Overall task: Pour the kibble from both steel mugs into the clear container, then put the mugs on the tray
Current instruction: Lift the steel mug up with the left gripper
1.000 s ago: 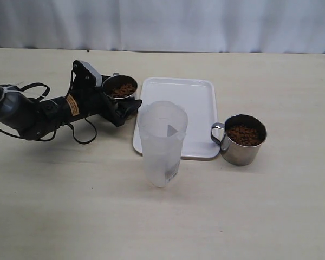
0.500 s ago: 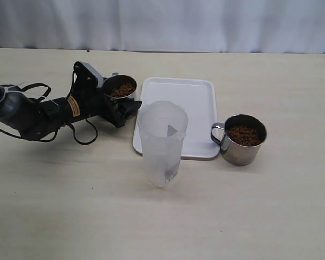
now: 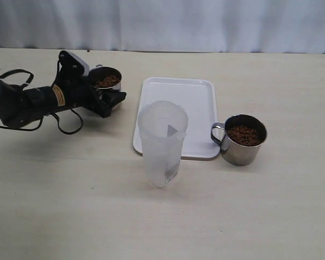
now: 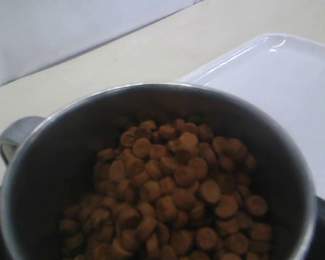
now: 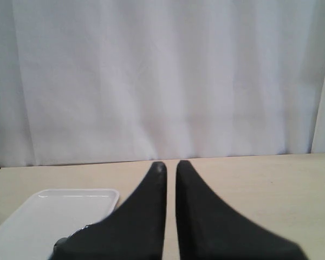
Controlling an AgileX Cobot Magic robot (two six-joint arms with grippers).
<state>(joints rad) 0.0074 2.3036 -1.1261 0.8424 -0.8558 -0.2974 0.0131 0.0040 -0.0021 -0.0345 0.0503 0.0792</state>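
Note:
One steel mug (image 3: 115,85) full of kibble (image 3: 105,81) sits between the jaws of my left gripper (image 3: 109,91), left of the tray (image 3: 189,97). In the left wrist view this mug (image 4: 49,162) fills the picture, brown kibble (image 4: 168,189) heaped inside and its handle to one side. The second steel mug (image 3: 239,150), also holding kibble (image 3: 244,134), stands at the tray's right front corner with its handle towards the tray. The clear container (image 3: 161,146) stands upright in front of the tray. My right gripper (image 5: 170,165) is shut on nothing and is out of the exterior view.
A white curtain hangs behind the table's far edge. The left arm and its cables (image 3: 21,103) lie low over the table's left side. In the right wrist view the tray's corner (image 5: 49,211) lies beside the black fingers (image 5: 146,216).
The left gripper and the mug in it have shifted left and towards the back, away from the tray. The container, the tray and the right mug stay put.

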